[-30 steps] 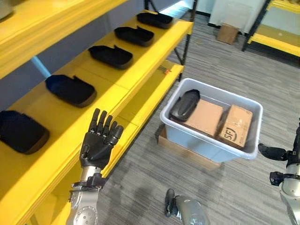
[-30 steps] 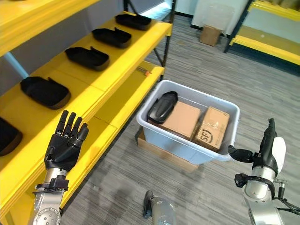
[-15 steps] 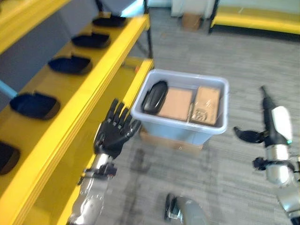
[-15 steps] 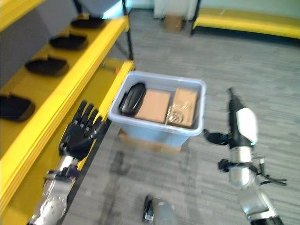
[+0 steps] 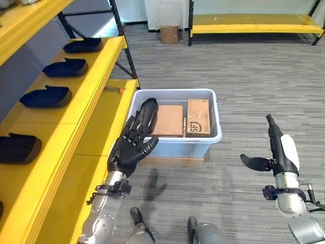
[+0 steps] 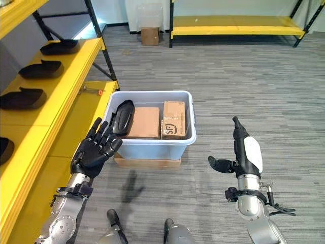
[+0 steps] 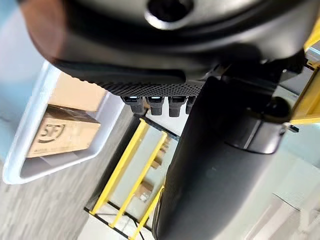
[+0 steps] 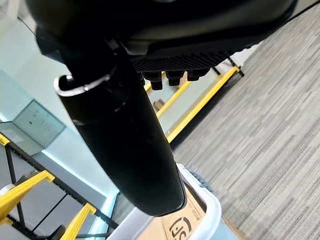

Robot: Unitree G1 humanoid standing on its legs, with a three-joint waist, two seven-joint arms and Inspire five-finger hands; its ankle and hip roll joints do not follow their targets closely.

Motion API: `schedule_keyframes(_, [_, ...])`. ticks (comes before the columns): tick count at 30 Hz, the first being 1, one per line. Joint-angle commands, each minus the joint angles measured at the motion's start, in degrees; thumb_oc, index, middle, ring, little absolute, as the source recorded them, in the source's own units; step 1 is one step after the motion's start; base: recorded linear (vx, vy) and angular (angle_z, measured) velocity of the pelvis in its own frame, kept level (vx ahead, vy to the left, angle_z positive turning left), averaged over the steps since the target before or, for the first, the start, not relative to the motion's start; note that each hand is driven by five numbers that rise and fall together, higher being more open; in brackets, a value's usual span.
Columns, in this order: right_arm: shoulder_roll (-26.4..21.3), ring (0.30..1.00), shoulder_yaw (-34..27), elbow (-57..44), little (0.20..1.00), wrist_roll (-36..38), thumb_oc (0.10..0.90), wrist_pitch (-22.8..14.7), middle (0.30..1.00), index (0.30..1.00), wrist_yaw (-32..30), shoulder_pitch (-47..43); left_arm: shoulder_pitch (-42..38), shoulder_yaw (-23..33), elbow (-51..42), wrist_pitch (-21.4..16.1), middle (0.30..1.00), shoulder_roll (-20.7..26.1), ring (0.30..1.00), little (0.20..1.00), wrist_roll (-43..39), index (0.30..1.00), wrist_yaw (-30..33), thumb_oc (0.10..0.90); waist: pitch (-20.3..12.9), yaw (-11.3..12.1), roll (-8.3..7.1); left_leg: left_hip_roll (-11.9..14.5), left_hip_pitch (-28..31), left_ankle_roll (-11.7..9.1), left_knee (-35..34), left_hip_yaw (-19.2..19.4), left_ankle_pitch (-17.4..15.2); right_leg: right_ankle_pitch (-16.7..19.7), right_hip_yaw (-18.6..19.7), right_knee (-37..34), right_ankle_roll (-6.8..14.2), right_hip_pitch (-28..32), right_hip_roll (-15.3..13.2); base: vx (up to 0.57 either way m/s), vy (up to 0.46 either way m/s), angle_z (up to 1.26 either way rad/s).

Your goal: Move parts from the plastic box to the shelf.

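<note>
A pale plastic box (image 5: 175, 146) sits on the floor beside the yellow shelf (image 5: 61, 119). Inside it a black part (image 5: 148, 114) leans against the left wall, with two cardboard boxes (image 5: 198, 117) beside it. Several black parts (image 5: 43, 96) lie in a row on the shelf's middle board. My left hand (image 5: 129, 150) hovers open, fingers spread, just in front of the box's near left corner, holding nothing. My right hand (image 5: 274, 152) is raised open to the right of the box, well clear of it, thumb pointing toward it.
The box rests on a flat brown board (image 5: 172, 160) on grey carpet. A second yellow rack (image 5: 254, 23) and a small cardboard carton (image 5: 168, 34) stand at the far wall. Open floor lies right of the box.
The camera has swung right, so the box is now central and the shelf is at the left. My left hand has come close to the box's near left corner; the right hand sank.
</note>
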Motion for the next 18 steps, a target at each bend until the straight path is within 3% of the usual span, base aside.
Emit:
schedule_keyframes(1, [-1.39, 1.000, -1.77, -4.81, 1.000, -1.52, 0.900, -5.63, 1.000, 1.000, -1.01, -6.07, -2.42, 4.62, -6.81, -5.06, 1.000, 2.99, 1.000, 1.000, -0.67, 1.000, -3.12, 0.900, -1.69, 0.83, -2.24, -1.24, 1.45, -1.04, -1.57, 0.28, -0.25, -0.83, -1.36, -2.88, 5.71, 3.18, -3.34, 0.10, 0.059, 0.11])
schedule_keyframes(9, [-0.05, 1.000, -0.50, -5.11, 1.000, -4.24, 0.900, -6.73, 1.000, 1.000, -0.11, -6.47, -0.53, 5.55, -7.58, -4.61, 1.000, 2.89, 1.000, 1.000, -0.03, 1.000, -4.15, 0.900, -3.08, 2.79, -3.28, -4.11, 2.32, 0.33, -2.98, -0.64, -2.00, 2.25, -1.83, -7.75, 7.05, 3.59, -4.24, 0.11, 0.045, 0.10])
schedule_keyframes(18, [0.55, 1.000, 1.12, -6.06, 1.000, -3.43, 0.900, -11.59, 1.000, 1.000, -1.58, -10.01, -0.04, 6.66, -8.08, -3.30, 1.000, 3.70, 1.000, 1.000, 0.39, 1.000, -6.86, 0.900, -3.54, 5.16, -4.23, -5.56, 2.12, 1.89, -1.43, -1.05, -4.29, 1.14, -3.69, -6.39, 7.33, 4.00, -4.75, 0.13, 0.044, -0.01])
